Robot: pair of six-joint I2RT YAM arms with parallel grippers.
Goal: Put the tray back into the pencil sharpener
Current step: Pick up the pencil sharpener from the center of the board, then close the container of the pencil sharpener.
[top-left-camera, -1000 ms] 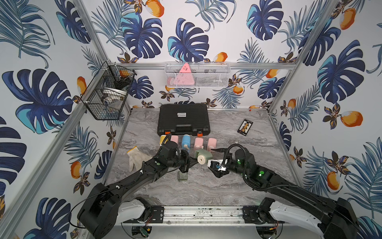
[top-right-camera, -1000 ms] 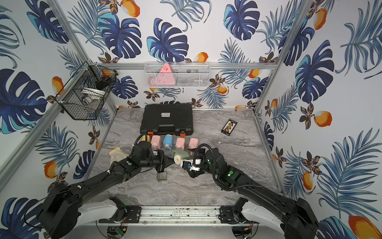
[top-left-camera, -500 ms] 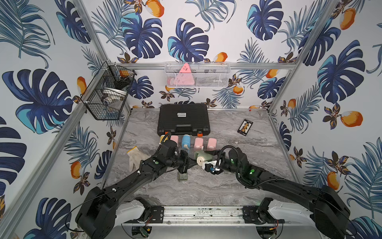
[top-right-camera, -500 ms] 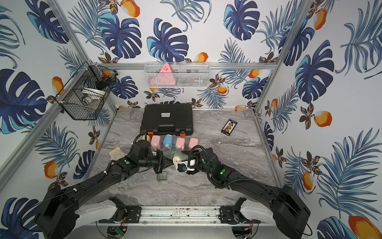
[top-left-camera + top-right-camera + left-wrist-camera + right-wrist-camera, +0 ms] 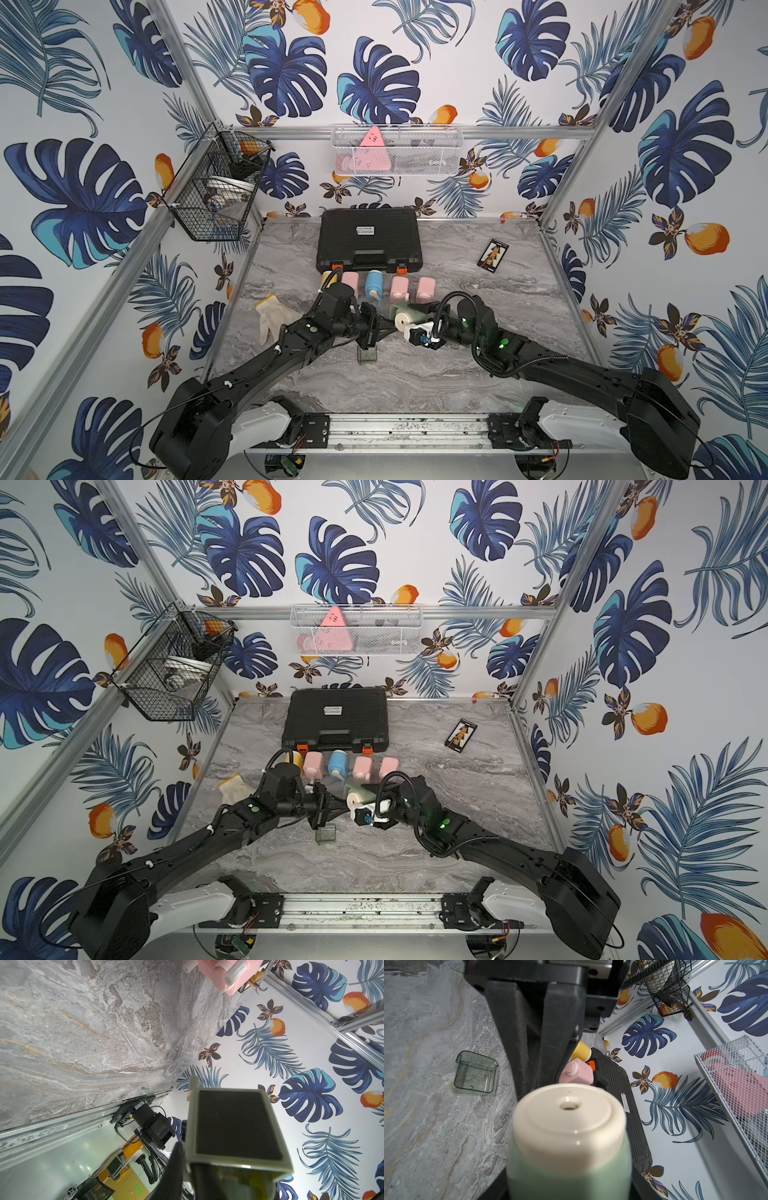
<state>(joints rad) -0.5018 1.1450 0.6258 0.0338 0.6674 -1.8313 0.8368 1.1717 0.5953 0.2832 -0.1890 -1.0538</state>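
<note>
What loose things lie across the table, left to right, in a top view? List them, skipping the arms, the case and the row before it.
white glove → clear tray → green pencil sharpener → small black card

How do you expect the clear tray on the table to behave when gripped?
The tray looks like thin see-through plastic, so it is probably light and fairly rigid. Its glossy walls may slip. It lies flat on the table, so it should slide, not roll.
</note>
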